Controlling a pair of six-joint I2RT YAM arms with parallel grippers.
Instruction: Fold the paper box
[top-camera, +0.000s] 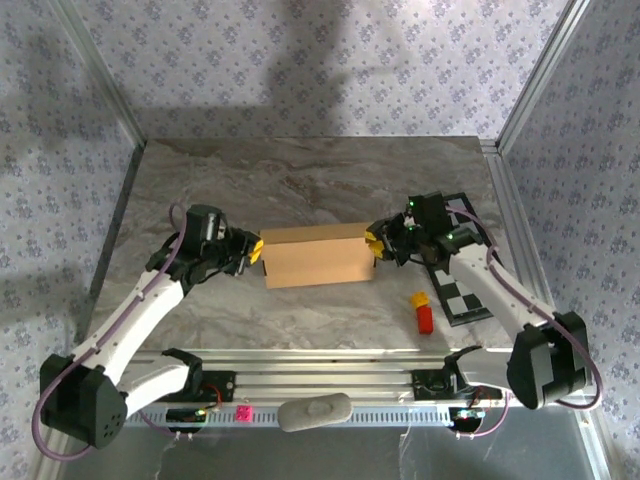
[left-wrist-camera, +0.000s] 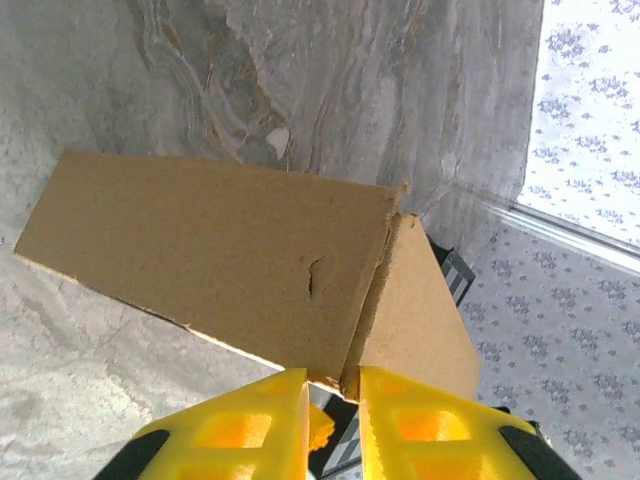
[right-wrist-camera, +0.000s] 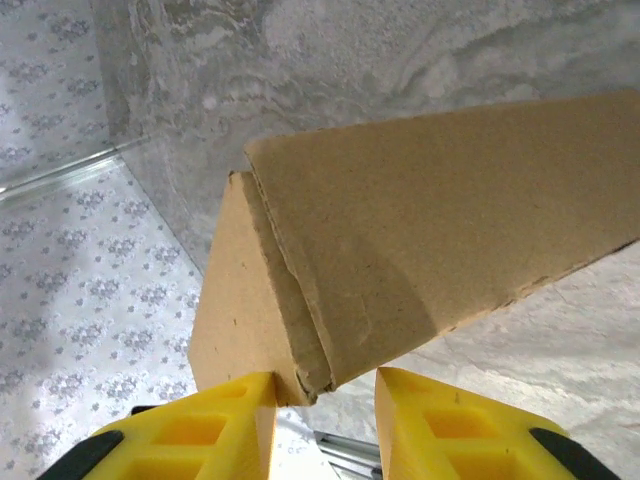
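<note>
While the overhead view just gives you a plain brown slab, the paper box (top-camera: 314, 256) sits mid-surface (top-camera: 300, 180) with a claw at each end: left claw (top-camera: 257, 250) at its left end, right claw (top-camera: 371, 243) at its right end. That view also has a checkered board (top-camera: 462, 300) at the right edge, and a yellow block (top-camera: 418, 298) and a red block (top-camera: 424, 318) just beside it, well apart from the box

The wrist cams are where the detail is. On the left wrist, the left claw (left-wrist-camera: 332, 420) is nearly closed, with the box's (left-wrist-camera: 220, 260) near corner pinched between its yellow fingers (left-wrist-camera: 250, 430). You can see two cardboard layers meeting at that corner, plus a small dent in the panel

On the right wrist, the right claw (right-wrist-camera: 325, 430) is partly open and straddles the other end's corner. One finger (right-wrist-camera: 215, 430) sits right against the cardboard (right-wrist-camera: 440, 220), and the other presses from the other side, so it's clamped
</note>
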